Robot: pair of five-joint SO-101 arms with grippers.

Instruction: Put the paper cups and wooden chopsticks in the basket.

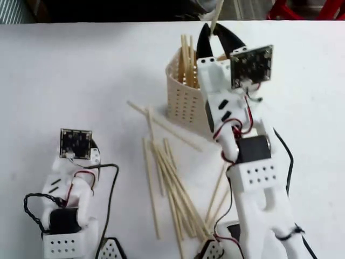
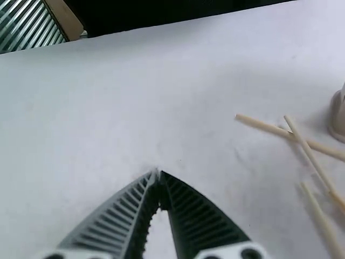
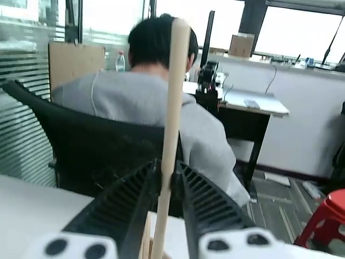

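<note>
A perforated cream basket point(image 1: 186, 102) stands upright at the table's far middle with several wooden chopsticks point(image 1: 187, 62) sticking out of it. My right gripper point(image 1: 214, 31) hovers above the basket's far rim, shut on one chopstick point(image 3: 173, 97) that stands nearly upright between the black jaws point(image 3: 170, 167). Several loose chopsticks point(image 1: 172, 189) lie fanned on the table in front of the basket. My left gripper point(image 2: 159, 174) is shut on nothing, low over bare table at the near left, with a few chopsticks point(image 2: 302, 143) off to its side.
The white table point(image 1: 81, 81) has free room at its far left. The left arm point(image 1: 70, 189) with its black cables sits at the near left edge. The right arm's body point(image 1: 259, 183) crosses the near right, partly over the chopstick pile.
</note>
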